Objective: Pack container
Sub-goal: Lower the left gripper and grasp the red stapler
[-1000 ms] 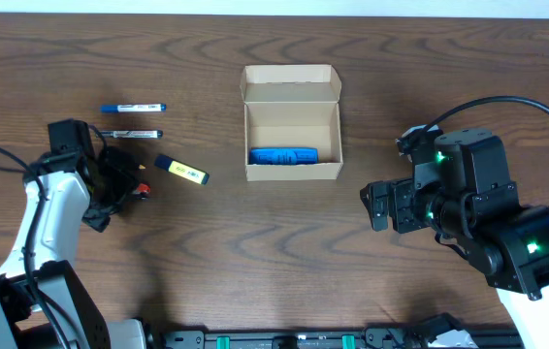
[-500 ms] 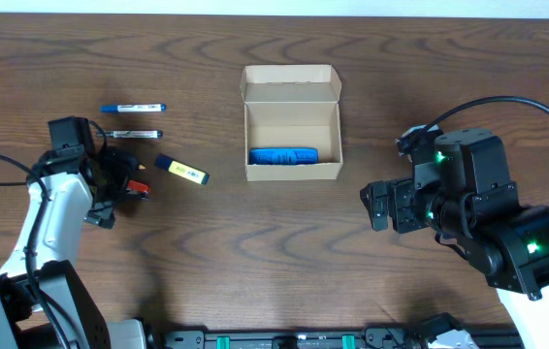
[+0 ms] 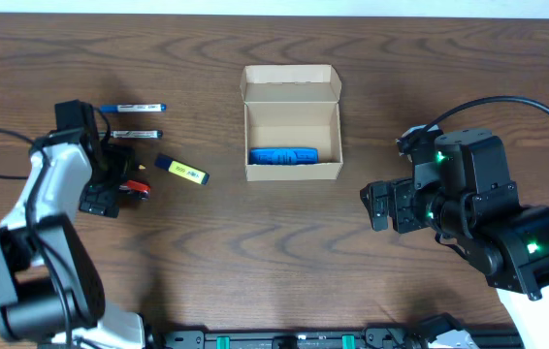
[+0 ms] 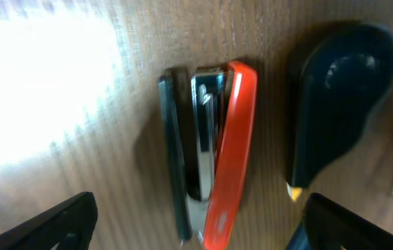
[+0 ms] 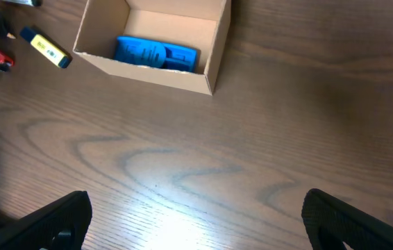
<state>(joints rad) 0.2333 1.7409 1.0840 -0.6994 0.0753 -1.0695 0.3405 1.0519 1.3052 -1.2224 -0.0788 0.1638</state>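
The container (image 3: 291,126) is a tan cardboard box, open, with its flap lid standing at the back. A blue object (image 3: 282,155) lies inside. My left gripper (image 3: 112,191) is open, low over a red and black stapler (image 3: 140,188). In the left wrist view the stapler (image 4: 217,153) lies between my spread fingers (image 4: 196,229), not gripped. My right gripper (image 3: 381,206) is open and empty, right of the box. The right wrist view shows the box (image 5: 214,52) beyond my fingers (image 5: 196,222).
A blue marker (image 3: 132,107), a black marker (image 3: 131,133) and a yellow highlighter with a blue cap (image 3: 181,170) lie left of the box. A dark rounded object with a yellow tip (image 4: 335,104) lies beside the stapler. Cables trail from both arms.
My left arm has swung a little toward the far side of the table, with its gripper staying at the stapler. The right arm, box and pens have not moved.
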